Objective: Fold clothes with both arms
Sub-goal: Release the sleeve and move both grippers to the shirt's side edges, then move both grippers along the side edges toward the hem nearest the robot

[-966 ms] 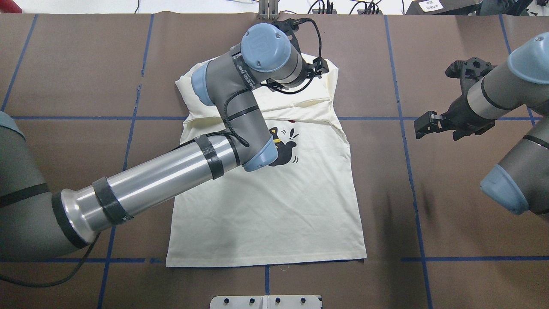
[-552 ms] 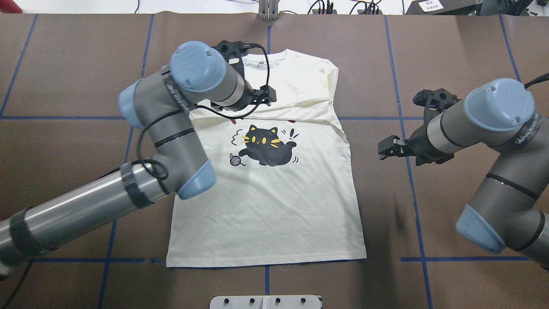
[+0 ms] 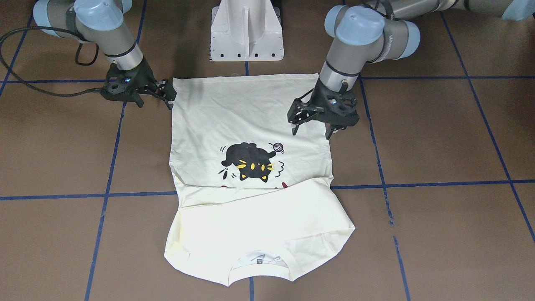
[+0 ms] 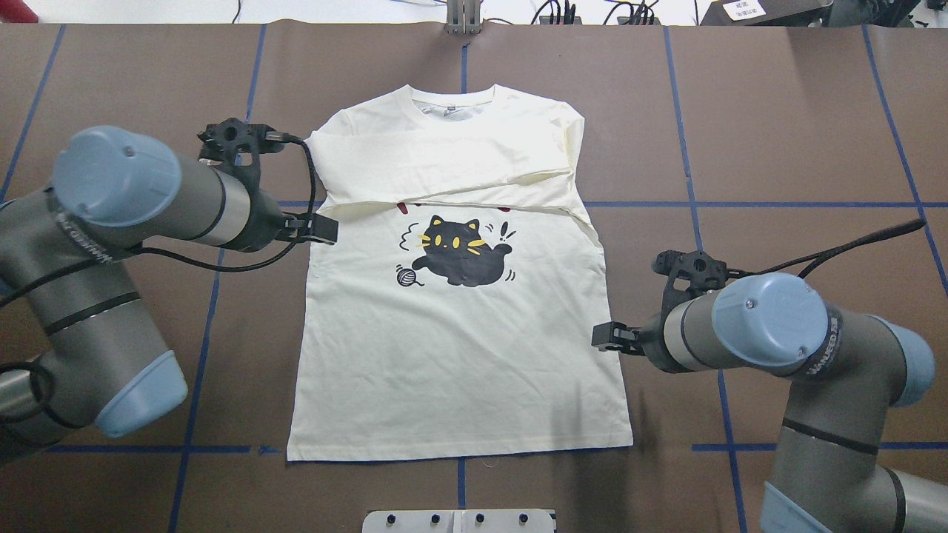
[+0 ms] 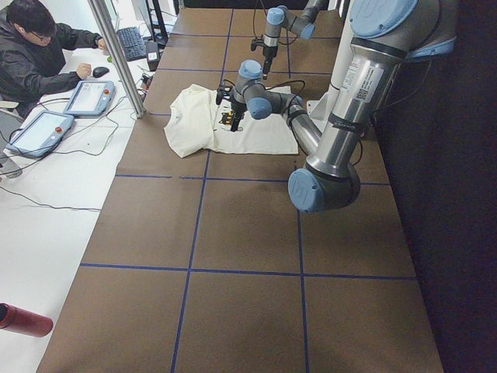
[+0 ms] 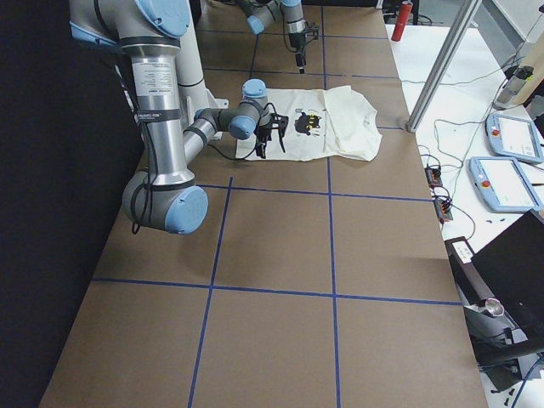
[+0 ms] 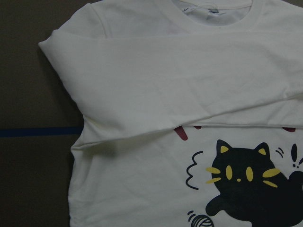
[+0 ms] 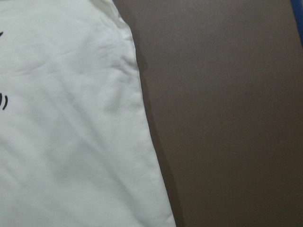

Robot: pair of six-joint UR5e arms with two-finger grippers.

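A cream long-sleeved T-shirt (image 4: 459, 355) lies print-up on the brown paper-covered table (image 4: 778, 111), stretched out between your two black two-finger claws. Its sleeves (image 4: 444, 166) are folded across the chest, hiding all but scraps of the red lettering above the black cat print (image 4: 459, 255).

Your left claw (image 3: 311, 129) hangs above the shirt's side edge with its fingers apart and nothing between them. In the front-facing view one fingertip stands over the cloth and the other over bare table. The folded sleeves and the neckline (image 4: 452, 100) lie beyond this claw, away from the robot; the hem lies back towards it. Its wrist camera takes in the sleeve fold, the collar and the cat's head.

Your right claw (image 3: 155, 102) sits at the opposite side edge, closer to the hem, with its fingers also spread and empty. The cloth starts just beside its inner fingertip, and whether the two touch cannot be told. Its wrist camera shows the side edge, a few black print marks and brown table.

Behind both claws stands the white pedestal base (image 3: 246, 37). Past the shirt's collar end, a person (image 5: 31, 54) sits at a white desk.
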